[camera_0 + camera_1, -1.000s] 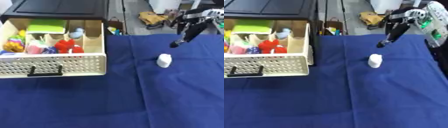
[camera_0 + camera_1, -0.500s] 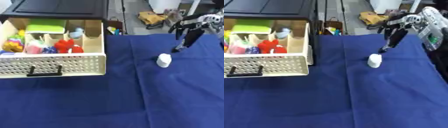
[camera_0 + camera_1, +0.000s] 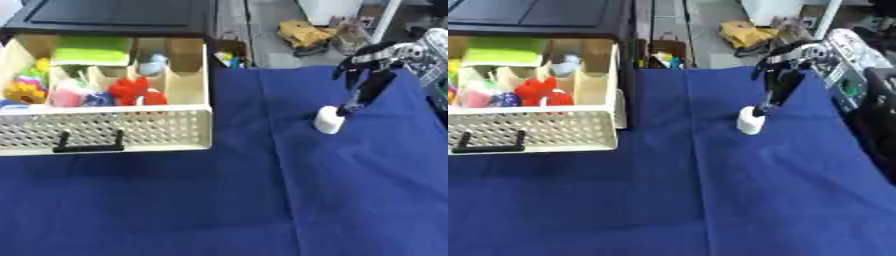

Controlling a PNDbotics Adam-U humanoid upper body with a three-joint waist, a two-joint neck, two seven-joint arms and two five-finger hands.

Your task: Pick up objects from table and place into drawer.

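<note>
A small white cylinder-shaped object [image 3: 329, 120] stands on the blue tablecloth [image 3: 262, 200], right of centre. My right hand [image 3: 366, 75] comes in from the upper right, fingers pointing down, with their tips just above the object's top right edge. The fingers are bent and hold nothing. The beige drawer [image 3: 105, 135] stands pulled out at the left, with a black handle [image 3: 87, 147] on its perforated front. Its compartments hold a red item [image 3: 136, 91], a green block [image 3: 92, 50], and several yellow, pink and blue toys. My left hand does not show.
A black cabinet [image 3: 114, 15] sits behind the drawer. Beyond the table's far edge lie a yellow toy [image 3: 302, 35] and clutter on the floor. My right arm shows at the right edge.
My right hand has come down until its fingertips reach the white object. The white object has stayed in place.
</note>
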